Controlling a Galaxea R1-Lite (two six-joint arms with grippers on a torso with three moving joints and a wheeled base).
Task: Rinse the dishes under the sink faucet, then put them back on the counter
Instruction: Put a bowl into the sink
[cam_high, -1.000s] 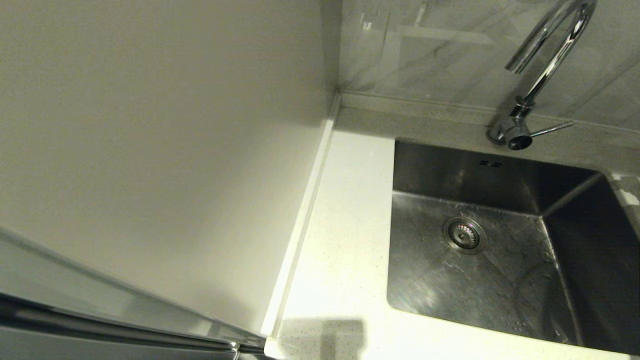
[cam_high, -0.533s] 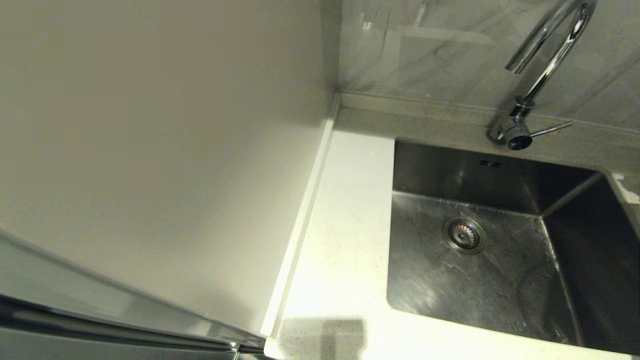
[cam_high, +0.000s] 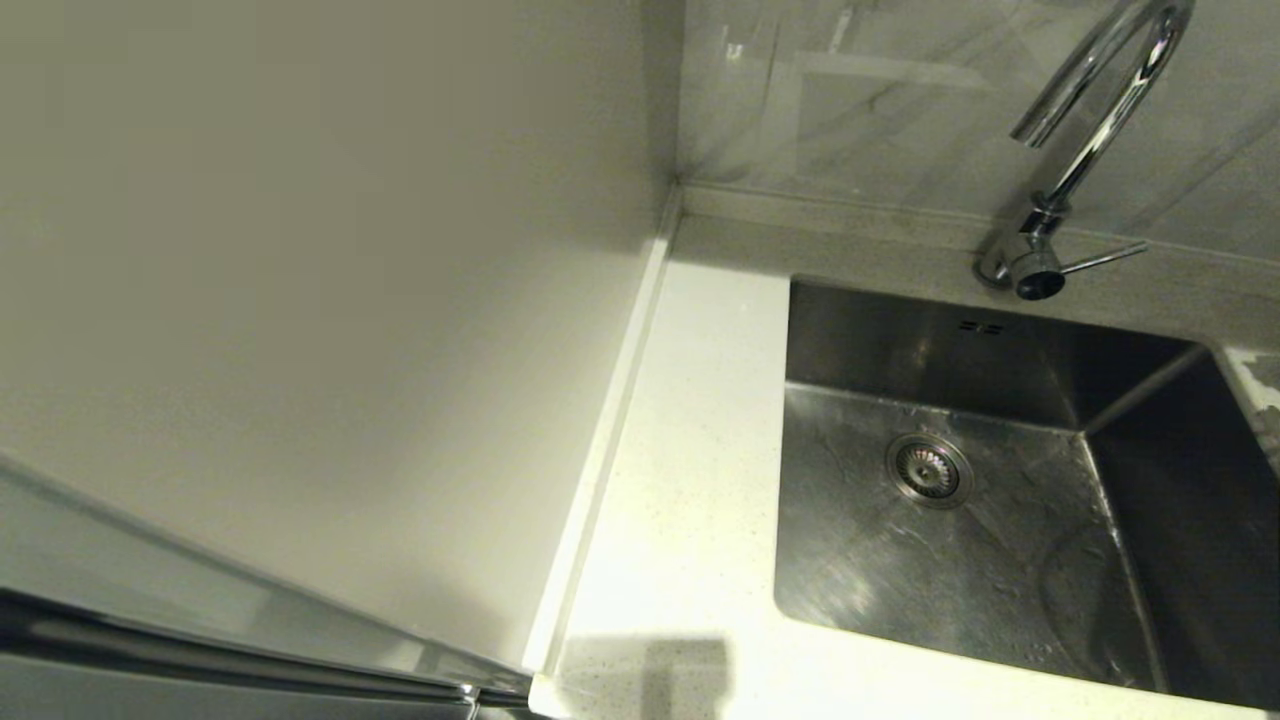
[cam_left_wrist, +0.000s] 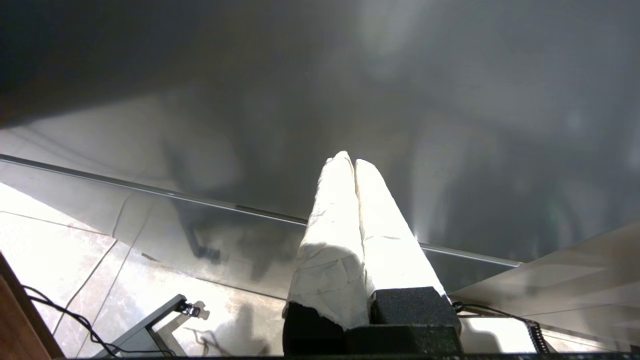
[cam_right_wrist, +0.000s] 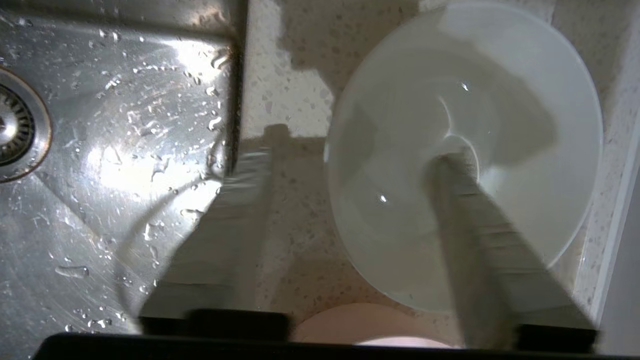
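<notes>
Fingers of the right gripper (cam_right_wrist: 357, 147) stand apart in the right wrist view, one over the speckled counter (cam_right_wrist: 290, 85) beside the sink's edge, the other reaching over the inside of a pale grey-white dish (cam_right_wrist: 500, 110). The dish's near rim lies between the two fingers, but they do not press on it; whether the inner finger touches the dish's floor I cannot tell. The dish sits flat on the counter with a few water drops in it, just beside the wet sink (cam_right_wrist: 125, 125), whose drain strainer (cam_right_wrist: 15, 130) shows at the edge of that view. A pale pink dish (cam_right_wrist: 360, 320) peeks out under the gripper's body, close to the grey-white one.

From the head view, neither arm nor any dish appears. The sink (cam_high: 1000, 540) lies on the right, with its drain (cam_high: 928, 468) and overflow slots on the far wall. The chrome faucet (cam_high: 1090, 130) rises behind it, spout curved over the basin, side lever pointing right. No water runs from it.

The left gripper (cam_left_wrist: 354, 162) hangs parked with its white-wrapped fingers pressed together, holding nothing, above a tiled floor.
</notes>
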